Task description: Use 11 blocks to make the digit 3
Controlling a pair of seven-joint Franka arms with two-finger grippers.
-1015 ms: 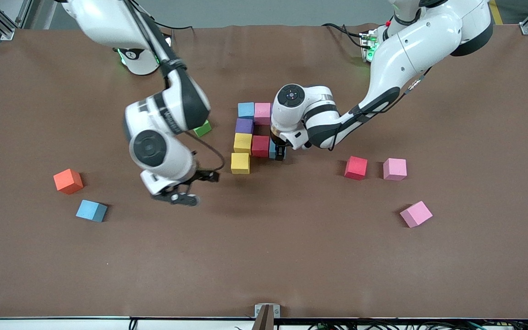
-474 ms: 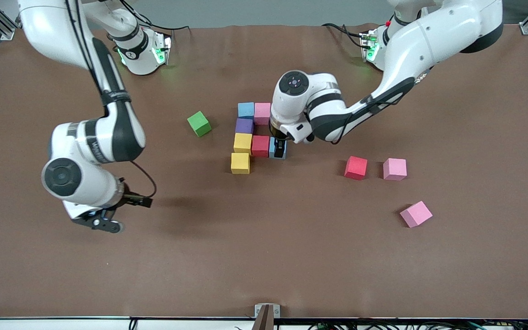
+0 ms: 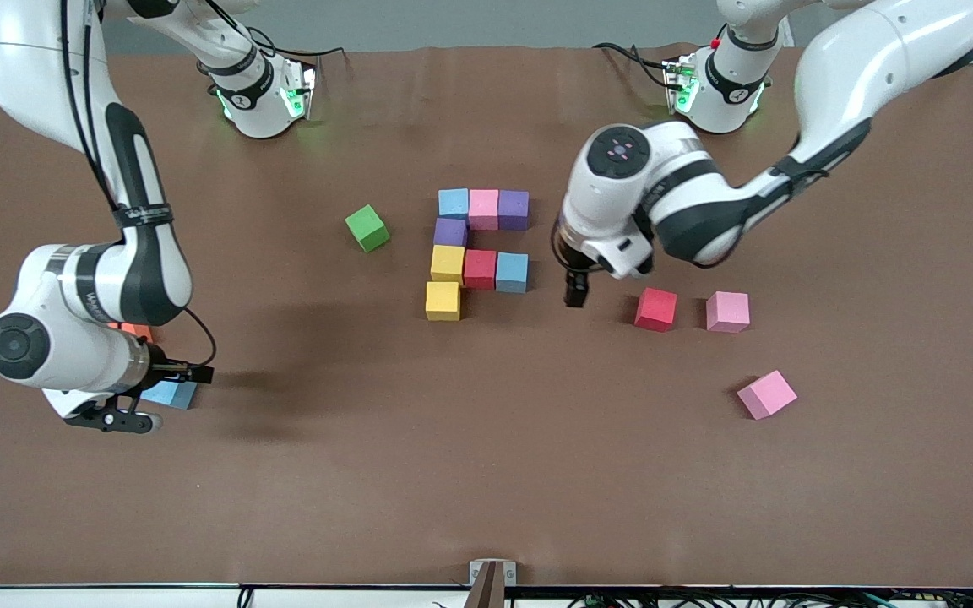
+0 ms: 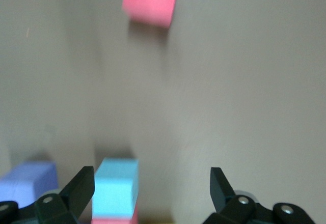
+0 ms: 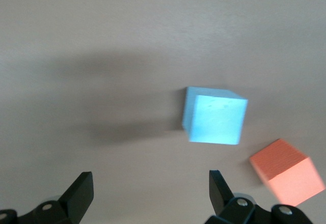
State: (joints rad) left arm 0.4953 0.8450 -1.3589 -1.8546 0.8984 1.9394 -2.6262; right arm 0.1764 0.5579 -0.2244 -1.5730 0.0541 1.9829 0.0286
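Observation:
Eight blocks touch in a partial figure at mid-table: light blue point(image 3: 453, 203), pink point(image 3: 483, 209) and purple point(image 3: 513, 209) in a row, purple point(image 3: 450, 231) beneath, then yellow point(image 3: 448, 263), red point(image 3: 480, 268), light blue point(image 3: 512, 272), and yellow point(image 3: 443, 301). My left gripper point(image 3: 575, 291) point(image 4: 150, 188) hangs open and empty over bare mat, between that light blue block point(image 4: 116, 187) and a loose red block point(image 3: 656, 309) point(image 4: 151, 0). My right gripper point(image 3: 115, 418) point(image 5: 150, 188) is open and empty beside a loose light blue block point(image 3: 172, 394) point(image 5: 216, 116).
Two pink blocks point(image 3: 727, 311) point(image 3: 767, 394) lie loose toward the left arm's end. A green cube point(image 3: 366, 228) sits beside the figure. An orange cube point(image 3: 138, 333) point(image 5: 288, 173) is mostly hidden under the right arm. Brown mat point(image 3: 486, 473) covers the table.
The left gripper let go of the light blue block in the middle row, lifted and moved toward the loose red block. The right arm swung out to the loose light blue block.

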